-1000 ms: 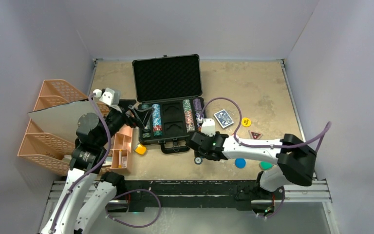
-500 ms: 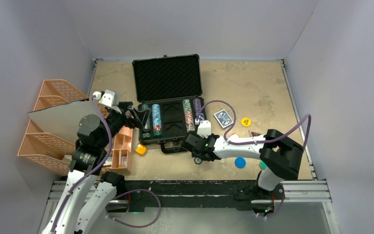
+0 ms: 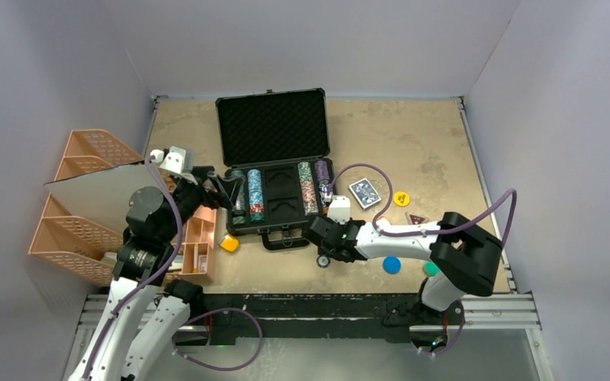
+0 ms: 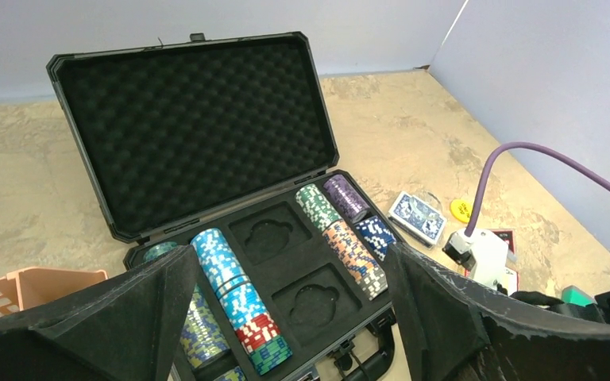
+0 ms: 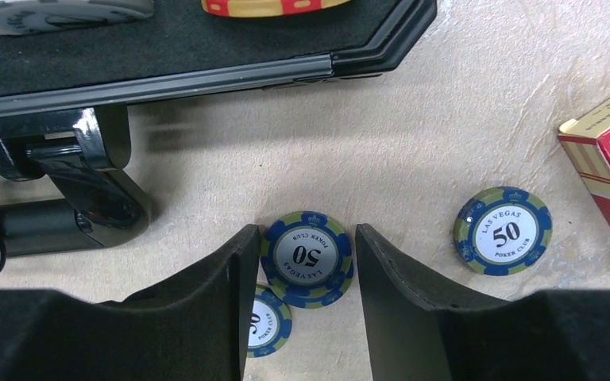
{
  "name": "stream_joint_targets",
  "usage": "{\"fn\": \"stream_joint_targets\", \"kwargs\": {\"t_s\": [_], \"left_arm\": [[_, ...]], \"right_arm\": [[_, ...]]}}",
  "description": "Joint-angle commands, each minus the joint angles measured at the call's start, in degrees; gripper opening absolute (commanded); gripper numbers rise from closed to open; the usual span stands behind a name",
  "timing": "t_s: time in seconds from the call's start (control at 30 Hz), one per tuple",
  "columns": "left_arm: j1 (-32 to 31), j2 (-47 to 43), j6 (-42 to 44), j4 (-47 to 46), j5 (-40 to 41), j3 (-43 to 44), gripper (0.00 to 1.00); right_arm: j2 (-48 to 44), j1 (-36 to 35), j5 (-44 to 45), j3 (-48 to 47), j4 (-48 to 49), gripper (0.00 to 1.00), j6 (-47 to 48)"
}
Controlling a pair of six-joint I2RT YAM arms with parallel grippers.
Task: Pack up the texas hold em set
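In the right wrist view, a blue and green poker chip marked 50 (image 5: 306, 258) lies flat on the worktop (image 5: 445, 119) at lower centre of the frame. It sits squarely between the two fingers of the right tool (image 5: 306, 232), which stand parted barely wider than the chip and appear to grip nothing yet. The open black briefcase (image 5: 206, 73) runs along the top of that frame with its handle at the left. The left tool (image 4: 291, 252) gapes wide and empty over the case's chip rows, so the right arm is clearly nearer.
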State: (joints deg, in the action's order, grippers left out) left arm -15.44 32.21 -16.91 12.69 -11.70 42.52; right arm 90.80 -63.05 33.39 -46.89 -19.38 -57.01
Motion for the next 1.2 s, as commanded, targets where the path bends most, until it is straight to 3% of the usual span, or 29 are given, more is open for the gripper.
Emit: {"fn": "stream_joint_targets", "kwargs": {"t_s": [0.0, 0.13, 0.33, 0.67, 0.9, 1.07, 1.17], "left_arm": [[0.0, 0.1, 0.5, -0.3, 1.1, 0.3, 0.92], [0.0, 0.2, 0.5, 0.1, 0.9, 0.3, 0.92], [0.0, 0.3, 0.5, 0.4, 1.3, 0.5, 0.91], [0.0, 0.6, 0.5, 0.6, 1.8, 0.6, 0.91], [0.0, 0.5, 0.6, 0.8, 2.6, 0.6, 0.91], [0.0, 0.5, 0.6, 1.1, 3.3, 0.8, 0.91], [0.0, 0.4, 0.6, 1.4, 3.6, 0.8, 0.91]], "right_arm": [[-1.2, 1.0, -6.5, 3.6, 1.0, 0.5, 2.3], [-3.0, 1.0, -13.1, 6.1, 1.7, 0.47, 5.3], [-4.5, 1.0, -13.1, 4.1, -2.7, 0.42, 6.8], [-1.8, 1.0, -11.4, -0.5, -4.2, 0.6, 8.9], [-7.2, 1.0, -5.8, -6.6, -8.0, 0.63, 10.6], [-8.8, 0.7, -8.8, -8.8, -6.6, 0.63, 15.4], [-8.2, -1.0, -8.9, -8.6, -7.9, 0.66, 13.1]]}}
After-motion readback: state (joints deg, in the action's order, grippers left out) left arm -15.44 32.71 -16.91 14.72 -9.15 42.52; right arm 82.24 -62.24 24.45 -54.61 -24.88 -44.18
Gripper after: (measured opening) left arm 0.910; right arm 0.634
